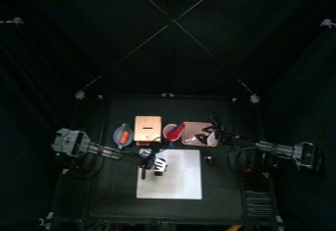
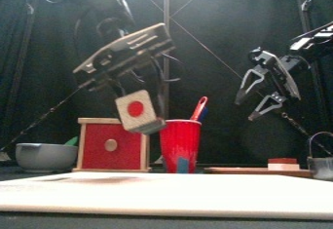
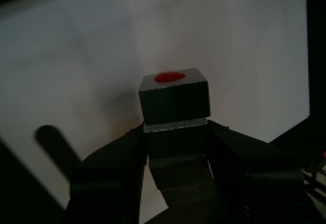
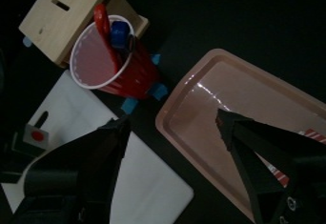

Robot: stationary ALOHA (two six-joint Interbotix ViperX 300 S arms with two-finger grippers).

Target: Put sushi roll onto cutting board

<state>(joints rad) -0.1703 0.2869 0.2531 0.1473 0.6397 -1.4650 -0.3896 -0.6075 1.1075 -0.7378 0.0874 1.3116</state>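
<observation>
My left gripper [image 2: 138, 116] is shut on the sushi roll [image 2: 135, 110], a small dark block with a white face and a red dot. It holds the roll in the air above the white cutting board [image 2: 166, 195]. In the left wrist view the roll [image 3: 174, 102] sits between the jaws with the board [image 3: 90, 66] behind it. In the top view the roll [image 1: 160, 162] is over the board's [image 1: 184, 176] left part. My right gripper [image 2: 264, 98] hangs open and empty at the right, over the pink tray [image 4: 242, 113].
A red cup [image 2: 182, 145] with a red-handled utensil stands behind the board, next to a tan wooden block [image 2: 111, 143]. A grey bowl [image 2: 46, 156] sits at the far left. A pink tray [image 2: 260, 170] lies at the right.
</observation>
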